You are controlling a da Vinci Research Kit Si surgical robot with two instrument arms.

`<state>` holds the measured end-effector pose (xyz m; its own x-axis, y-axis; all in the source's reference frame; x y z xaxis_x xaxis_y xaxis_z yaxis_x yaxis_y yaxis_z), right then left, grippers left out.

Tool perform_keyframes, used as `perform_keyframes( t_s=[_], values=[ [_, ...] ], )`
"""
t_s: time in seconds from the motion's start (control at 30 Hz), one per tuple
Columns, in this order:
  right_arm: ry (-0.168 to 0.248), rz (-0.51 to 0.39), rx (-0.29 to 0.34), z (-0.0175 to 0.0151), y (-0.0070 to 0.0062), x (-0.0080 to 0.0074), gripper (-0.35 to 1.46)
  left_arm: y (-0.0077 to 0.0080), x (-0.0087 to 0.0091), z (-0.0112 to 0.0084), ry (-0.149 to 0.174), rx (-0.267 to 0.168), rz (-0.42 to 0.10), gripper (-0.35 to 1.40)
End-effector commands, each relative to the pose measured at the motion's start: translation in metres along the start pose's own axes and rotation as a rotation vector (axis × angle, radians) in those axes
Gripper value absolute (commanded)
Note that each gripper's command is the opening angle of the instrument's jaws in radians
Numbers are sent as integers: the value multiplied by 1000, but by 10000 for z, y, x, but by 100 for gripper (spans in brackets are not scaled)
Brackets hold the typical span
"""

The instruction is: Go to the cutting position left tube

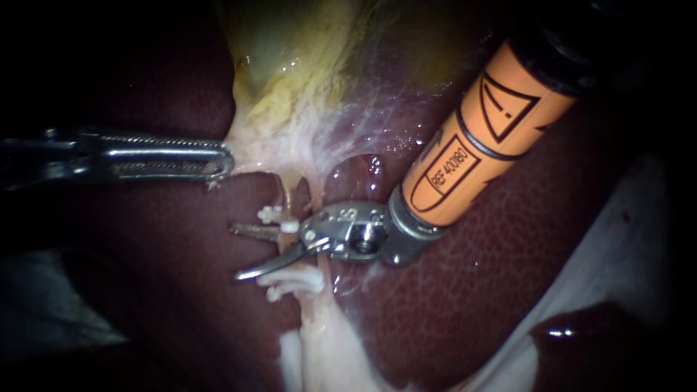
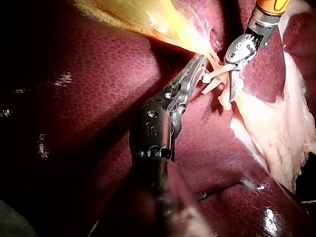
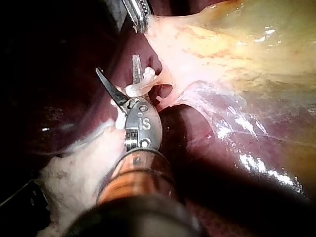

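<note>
The pebbled, dark red liver (image 1: 508, 254) lies under a glistening yellow-white gallbladder (image 1: 290, 65), from which the thin pale left tube (image 1: 288, 197) runs down, crossed by three white clips (image 1: 274, 214). The left instrument (image 1: 218, 163) lies level, its ridged steel jaws clamped on the gallbladder's lower edge. The orange-shafted right instrument (image 1: 234, 252) slants in, its curved blades spread open across the tube between the clips.

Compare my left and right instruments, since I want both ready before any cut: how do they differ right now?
The left instrument has jaws shut on pale tissue by the gallbladder; the right instrument has blades open around the clipped tube. The left's jaws are long and straight; the right's blades are short and curved. The left is all metal; the right has an orange shaft. Both tips are metal.
</note>
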<state>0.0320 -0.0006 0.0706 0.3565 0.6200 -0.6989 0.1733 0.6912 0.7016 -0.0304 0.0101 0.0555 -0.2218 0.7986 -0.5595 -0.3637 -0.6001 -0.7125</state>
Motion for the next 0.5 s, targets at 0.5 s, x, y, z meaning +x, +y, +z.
perform_keyframes(
  t_s=[0.5],
  values=[
    [31, 56, 30, 5, -31, 22, 135, 0, -1, -2, 0, -1, 0, -35]
  ],
)
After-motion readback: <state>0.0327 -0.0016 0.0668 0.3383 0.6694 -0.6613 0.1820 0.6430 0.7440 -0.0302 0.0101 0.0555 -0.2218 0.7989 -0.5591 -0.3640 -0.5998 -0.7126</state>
